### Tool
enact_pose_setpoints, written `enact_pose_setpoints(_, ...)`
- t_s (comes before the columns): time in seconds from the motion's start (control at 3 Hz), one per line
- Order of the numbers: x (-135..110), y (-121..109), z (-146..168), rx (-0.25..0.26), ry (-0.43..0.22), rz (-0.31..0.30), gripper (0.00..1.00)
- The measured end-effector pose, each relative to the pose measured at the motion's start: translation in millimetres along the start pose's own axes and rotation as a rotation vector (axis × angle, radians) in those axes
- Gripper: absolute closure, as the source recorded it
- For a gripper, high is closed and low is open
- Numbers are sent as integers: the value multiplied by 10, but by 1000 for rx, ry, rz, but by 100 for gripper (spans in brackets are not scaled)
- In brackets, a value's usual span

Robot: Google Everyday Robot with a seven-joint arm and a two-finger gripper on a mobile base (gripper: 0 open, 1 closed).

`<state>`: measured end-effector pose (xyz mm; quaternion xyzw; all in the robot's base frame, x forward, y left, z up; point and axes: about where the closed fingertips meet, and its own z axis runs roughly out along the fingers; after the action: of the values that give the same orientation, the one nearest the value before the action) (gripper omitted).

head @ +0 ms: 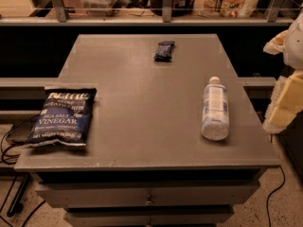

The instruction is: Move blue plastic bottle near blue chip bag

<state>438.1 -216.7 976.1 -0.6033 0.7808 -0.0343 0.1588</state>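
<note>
Nearest, at eight o'clock on the grey table (142, 145): blue chip bag (61, 117), flat, lettering up, hard by the left rim.

Across at four o'clock: blue plastic bottle (215, 109), on its side, white cap toward twelve o'clock, base toward six. Long axis therefore near-to-far, with barely any slant. Well apart from the bag.

Just off the table's right rim at three o'clock: gripper (284, 105), a pale shape partly cut by the frame edge. Clear of the bottle, touching nothing visible. Open or closed: open.

From the gripper, bottle at about nine o'clock, near, and broadside on, its length lying across the line of approach. Judging from that, probably calls for a reach toward nine o'clock and a hold across the narrow body. Then a carry onward in the same direction to the bag. Round body, so apt to roll sideways if nudged.

Farther back at twelve o'clock: small dark wrapper (164, 51), apart from both. Beyond it, a cluttered shelf (142, 20).
</note>
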Motion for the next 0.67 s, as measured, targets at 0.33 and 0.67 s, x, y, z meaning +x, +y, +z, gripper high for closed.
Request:
enact_pose_setpoints(0.33,-5,-5,-8,5,-3,3,0)
enact_pose_setpoints(0.67,-19,-48,34,11,-47,101,0)
